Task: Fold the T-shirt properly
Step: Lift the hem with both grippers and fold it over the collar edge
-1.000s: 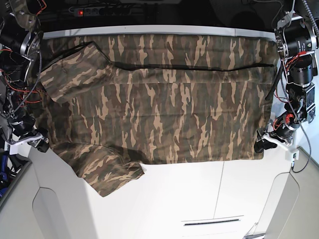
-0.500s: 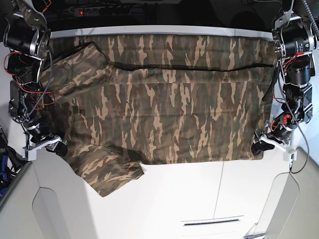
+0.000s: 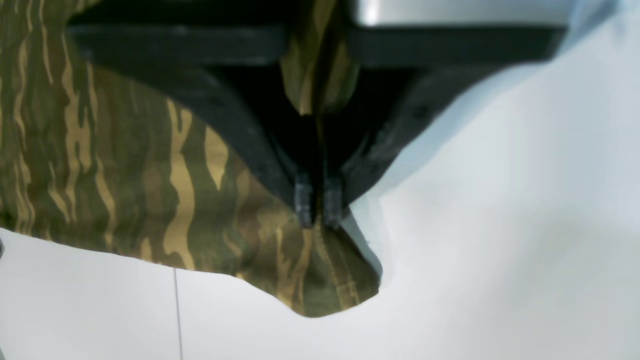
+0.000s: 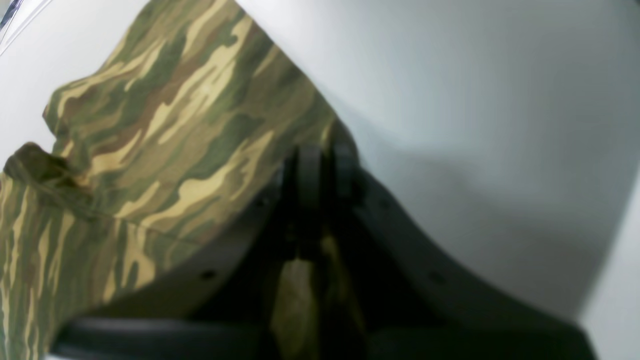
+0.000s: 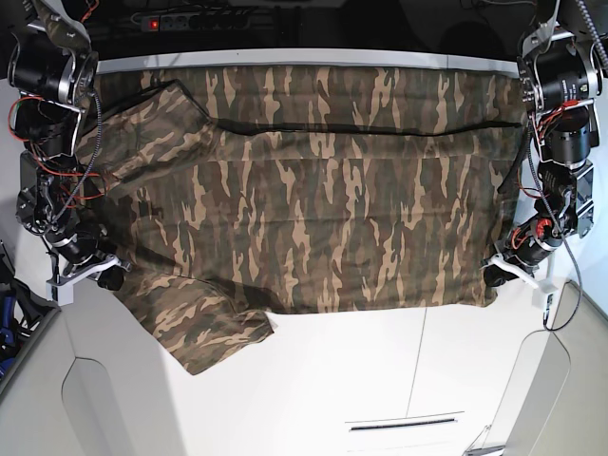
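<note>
The camouflage T-shirt (image 5: 313, 209) lies spread sideways on the white table (image 5: 380, 380), with its sleeves to the left and its hem to the right. My left gripper (image 5: 496, 275) sits at the near right hem corner. In the left wrist view it (image 3: 316, 205) is shut on the T-shirt (image 3: 150, 180), with cloth bunched between the jaws. My right gripper (image 5: 112, 277) is at the shirt's left edge, just above the near sleeve (image 5: 199, 323). The right wrist view shows it (image 4: 320, 160) shut on the T-shirt (image 4: 175, 125), with a fold pinched between the jaws.
Both arms' bodies stand over the table's left (image 5: 47, 114) and right (image 5: 560, 123) edges. A power strip (image 5: 190, 19) with a red light lies behind the table. The table top has a seam (image 5: 418, 361) and a slot (image 5: 404, 423) near the front.
The right arm came in from the left edge to the shirt and its gripper shut on the cloth. The left gripper shut on the hem corner.
</note>
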`<move>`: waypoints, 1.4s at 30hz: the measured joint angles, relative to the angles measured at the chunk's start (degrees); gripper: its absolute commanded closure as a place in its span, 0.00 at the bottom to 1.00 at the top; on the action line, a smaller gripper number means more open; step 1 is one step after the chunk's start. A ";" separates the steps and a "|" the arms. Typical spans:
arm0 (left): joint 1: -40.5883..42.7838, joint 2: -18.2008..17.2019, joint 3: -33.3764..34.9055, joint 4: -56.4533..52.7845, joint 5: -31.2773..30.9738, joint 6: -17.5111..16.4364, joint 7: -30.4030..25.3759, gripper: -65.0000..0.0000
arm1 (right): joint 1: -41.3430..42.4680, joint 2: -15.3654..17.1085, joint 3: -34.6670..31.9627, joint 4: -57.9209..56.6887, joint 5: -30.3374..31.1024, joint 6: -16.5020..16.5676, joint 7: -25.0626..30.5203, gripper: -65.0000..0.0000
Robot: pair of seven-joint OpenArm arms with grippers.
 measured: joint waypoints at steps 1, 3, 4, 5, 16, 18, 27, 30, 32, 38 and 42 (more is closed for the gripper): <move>-0.20 0.00 0.00 -0.04 0.07 0.00 0.22 1.00 | -0.02 0.00 0.00 0.13 -0.02 0.00 -0.04 1.00; -0.94 -0.04 0.02 -0.09 0.33 -0.33 0.63 1.00 | -0.07 0.00 0.00 1.01 -0.15 -0.02 -0.79 1.00; -1.42 -0.13 0.02 -0.09 0.37 -1.07 0.90 1.00 | -0.15 0.00 -0.02 1.73 -0.24 -0.02 -1.25 1.00; -2.03 -0.28 0.07 -0.09 0.42 -2.34 1.38 1.00 | -0.17 0.00 -0.02 2.56 -0.20 -0.02 -2.01 1.00; -3.48 -2.36 0.11 0.35 -7.23 -5.84 12.09 1.00 | -0.31 0.85 -0.13 16.63 8.87 0.44 -20.90 1.00; -3.37 -3.56 0.11 0.35 -8.94 -5.84 12.46 1.00 | -0.35 1.81 -0.13 18.10 10.78 0.50 -23.21 1.00; -3.02 -5.11 0.11 3.69 -16.17 -5.86 24.92 1.00 | -4.63 5.75 -0.17 24.28 20.06 0.68 -29.62 1.00; -2.56 -5.40 0.11 6.86 -17.73 -5.90 27.02 1.00 | -6.64 6.23 -0.20 27.17 20.33 0.70 -30.27 1.00; -0.61 -6.05 0.13 10.25 -20.44 -6.03 28.37 1.00 | -8.20 6.49 -0.28 29.33 20.70 0.81 -30.42 1.00; 10.16 -7.39 0.22 22.73 -21.57 -6.08 30.42 1.00 | -13.99 7.48 -0.24 33.88 20.52 0.85 -30.80 1.00; 15.61 -9.27 -0.02 31.50 -22.12 -6.25 30.10 1.00 | -16.46 9.20 -0.15 36.06 22.29 0.83 -30.56 1.00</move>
